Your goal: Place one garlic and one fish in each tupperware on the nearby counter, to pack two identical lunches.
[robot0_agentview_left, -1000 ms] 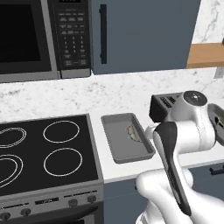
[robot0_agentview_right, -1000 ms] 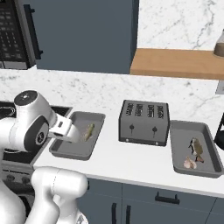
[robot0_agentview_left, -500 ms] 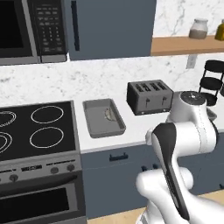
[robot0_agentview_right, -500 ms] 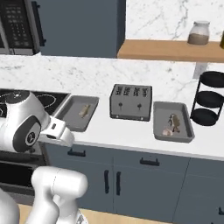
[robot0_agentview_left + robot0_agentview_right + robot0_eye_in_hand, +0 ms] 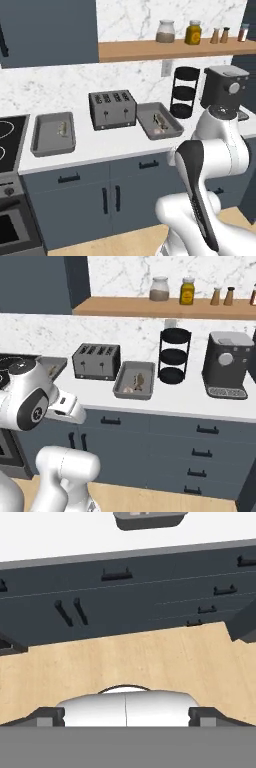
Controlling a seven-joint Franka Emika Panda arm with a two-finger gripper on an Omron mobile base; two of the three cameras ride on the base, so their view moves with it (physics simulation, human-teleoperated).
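Gripper: you can see its two dark finger tips at the bottom corners of the hand view, one at the left (image 5: 47, 716) and one at the right (image 5: 207, 716); the gripper (image 5: 126, 716) stands released, jaws spread wide, grasping nothing.
Left tupperware: you find the left tupperware (image 5: 41, 143) on the white counter (image 5: 100, 145), to the left of the toaster (image 5: 112, 109); a small pale item lies inside it, too small for you to name.
Right tupperware: the right tupperware (image 5: 172, 131) sits just right of the toaster, also on the counter; it holds a brownish fish (image 5: 139, 379) and a pale garlic (image 5: 128, 389) beside it.
Arm: the white arm (image 5: 220, 150) stands in front of the counter, reaching above its edge.
Nearby: a black tiered stand (image 5: 173, 355) and a dark coffee machine (image 5: 227, 364) stand to the right of the right tupperware.
Hand view: you look at dark drawers (image 5: 150, 597) and a wooden floor (image 5: 125, 657).
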